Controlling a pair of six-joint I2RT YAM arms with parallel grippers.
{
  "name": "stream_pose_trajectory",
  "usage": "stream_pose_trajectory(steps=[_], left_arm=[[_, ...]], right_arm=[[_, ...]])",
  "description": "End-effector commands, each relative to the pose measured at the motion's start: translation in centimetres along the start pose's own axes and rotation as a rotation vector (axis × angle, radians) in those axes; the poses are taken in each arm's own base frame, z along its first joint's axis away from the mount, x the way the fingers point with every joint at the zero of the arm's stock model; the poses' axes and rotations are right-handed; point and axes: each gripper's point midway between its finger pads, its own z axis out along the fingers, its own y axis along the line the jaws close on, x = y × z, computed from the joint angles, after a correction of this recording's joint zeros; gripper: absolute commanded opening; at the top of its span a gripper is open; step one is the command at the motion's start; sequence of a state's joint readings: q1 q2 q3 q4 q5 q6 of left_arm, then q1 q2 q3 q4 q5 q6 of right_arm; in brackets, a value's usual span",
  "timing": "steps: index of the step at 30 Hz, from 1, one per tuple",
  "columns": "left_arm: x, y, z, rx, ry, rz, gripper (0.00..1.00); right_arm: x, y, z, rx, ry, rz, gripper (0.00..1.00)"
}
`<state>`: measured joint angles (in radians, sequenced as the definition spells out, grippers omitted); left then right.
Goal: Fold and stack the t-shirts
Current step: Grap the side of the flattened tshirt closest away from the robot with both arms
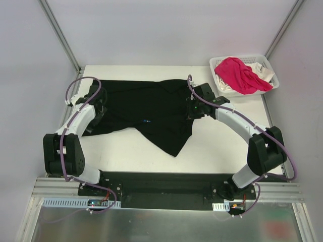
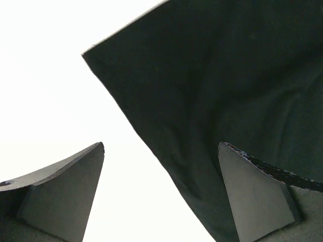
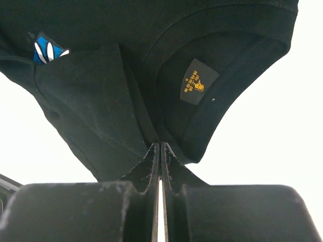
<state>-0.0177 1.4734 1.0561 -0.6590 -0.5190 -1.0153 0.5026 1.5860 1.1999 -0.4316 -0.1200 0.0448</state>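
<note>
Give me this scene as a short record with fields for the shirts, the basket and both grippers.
on table: large black cloth t-shirt, spread on the white table, partly folded
container: white plastic lattice basket, far right corner, holding a bright pink cloth shirt and a white cloth shirt
left gripper: open, at the black t-shirt's edge
right gripper: shut on the black t-shirt near its collar

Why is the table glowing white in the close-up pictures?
Left wrist view: the white table is washed out to glare beside the large black cloth t-shirt. Right wrist view: same glare, yet the small yellow neck label looks sharp. Top view: even light.
</note>
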Motion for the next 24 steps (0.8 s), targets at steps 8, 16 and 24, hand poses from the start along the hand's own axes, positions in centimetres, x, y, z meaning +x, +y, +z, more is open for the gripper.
stream_pose_trajectory(steps=[8,16,24], left_arm=[[-4.8,4.4,0.4,-0.208,-0.221,0.046,0.99],[-4.0,0.5,3.4,0.048,-0.123,0.058,0.99],[-4.6,2.3,5.3,0.118,-0.088,-0.113,0.99]], right_arm=[[-1.1,-0.1,-1.3,0.006,-0.043,0.004,0.01],[-2.0,0.1,-2.4,0.019,-0.043,-0.008,0.01],[-2.6,-1.0,-4.2,0.107,-0.022,-0.028,0.01]])
